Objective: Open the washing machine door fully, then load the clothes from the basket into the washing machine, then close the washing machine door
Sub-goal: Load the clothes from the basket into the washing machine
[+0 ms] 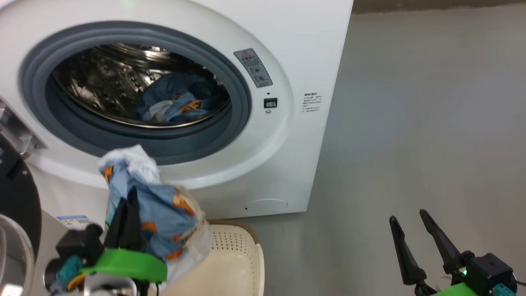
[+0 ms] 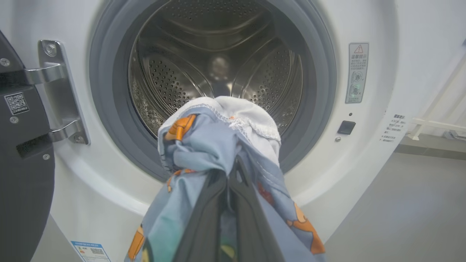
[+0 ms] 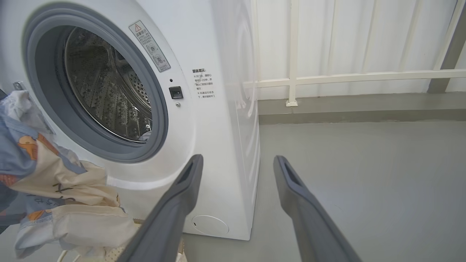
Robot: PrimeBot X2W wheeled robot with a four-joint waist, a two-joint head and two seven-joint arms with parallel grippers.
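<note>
Dangling from the clamped left end effector (image 1: 126, 205), the clothes (image 1: 141, 185) hang above the basket (image 1: 240, 255), facing the washing machine (image 1: 304, 49) — they look soft, light, floppy, best pinched mid-bunch; right end effector (image 1: 407, 215) gapes empty.

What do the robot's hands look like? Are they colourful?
The right jaws are two long, thin, pointed black fingers on a chunky black block, with a bright green base and a teal plug. The left jaws match: black fingers, a green base and a teal plug.
</note>
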